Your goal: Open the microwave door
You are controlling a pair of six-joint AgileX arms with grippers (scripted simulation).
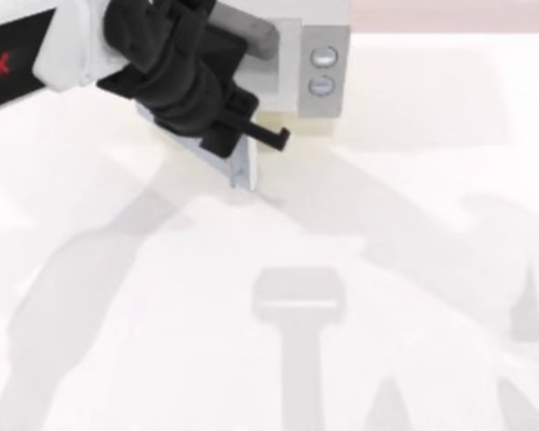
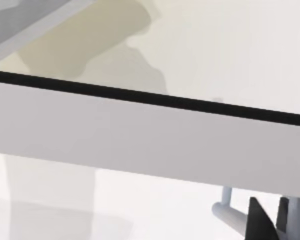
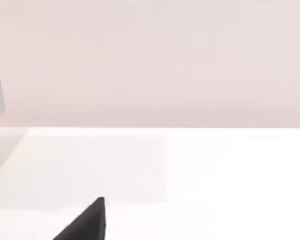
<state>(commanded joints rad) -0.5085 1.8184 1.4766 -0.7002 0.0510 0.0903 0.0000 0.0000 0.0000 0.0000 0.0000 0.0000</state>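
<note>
Reaching in from the top view's left, my left arm covers most of the microwave [image 1: 319, 40], which sits at the far edge of the table [image 1: 413, 269], a little left of centre. What shows of the oven is its right end: the narrow side panel with two round knobs [image 1: 323, 72], one above the other, and a strip of pale interior just left of that panel. The microwave door [image 1: 241, 166] is swung out from the front toward the near side; from above I see it nearly edge-on, as a thin silver-grey slab slanting out from under my wrist, with its free end well clear of the knob panel. My left gripper [image 1: 251, 126] sits right over that door, with one black finger [image 1: 271, 135] poking out toward the right, just above the door's free end. In the left wrist view the door fills the frame as a broad grey band with a dark edge along it, the pale cavity lies beyond it, and the door's bar handle [image 2: 230, 217] stands beside my dark fingertips [image 2: 262, 225] in the corner. I cannot tell how wide the claw is spread or whether it has hold of the handle. My right arm is parked out of the top view; its wrist camera shows only a dark fingertip [image 3: 87, 222] above bare table.
</note>
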